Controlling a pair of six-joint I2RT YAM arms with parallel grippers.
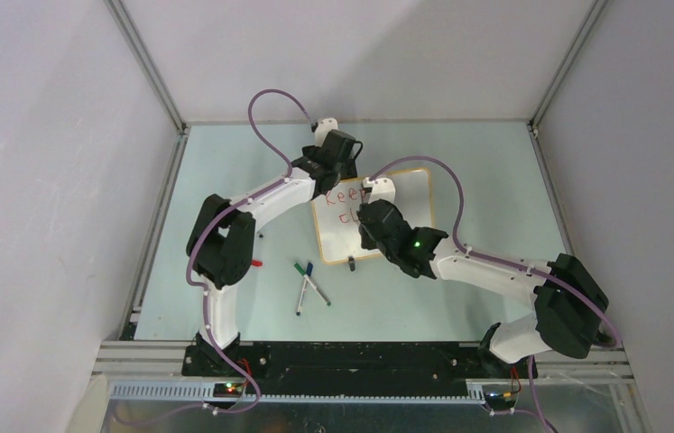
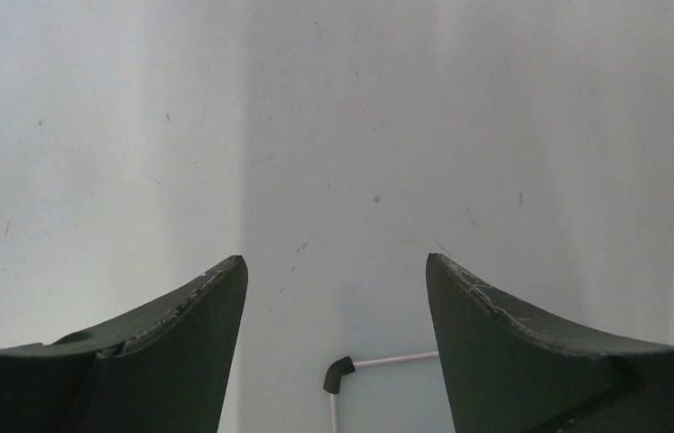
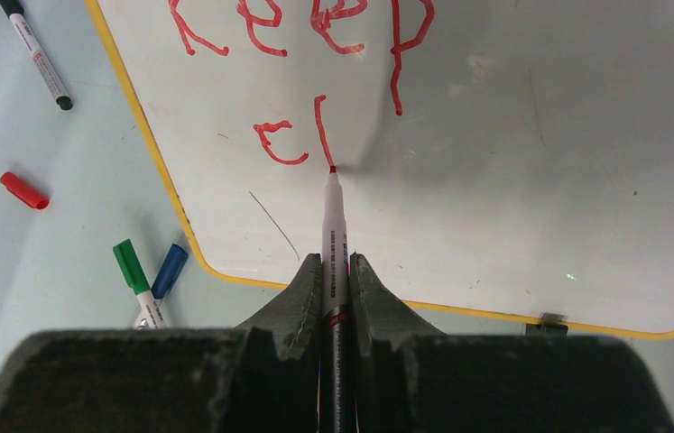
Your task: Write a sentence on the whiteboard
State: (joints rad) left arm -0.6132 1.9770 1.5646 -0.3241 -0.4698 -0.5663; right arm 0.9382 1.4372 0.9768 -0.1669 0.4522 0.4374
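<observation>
On the table [image 1: 225, 180], the right gripper [image 3: 336, 271] is pinching a red marker [image 3: 333, 216], tip touching the whiteboard [image 3: 513, 180] just ahead, at the sentence [image 3: 322, 126] reading "Keep cl", while the left gripper [image 2: 337, 271] is hovering spread wide.

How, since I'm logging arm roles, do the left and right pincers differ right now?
The left pincer is open with nothing between its fingers; the right pincer is shut on a red marker. The left pincer faces the back of the whiteboard; the right pincer is over the whiteboard, marker tip at its surface. Both have dark fingers.
</observation>
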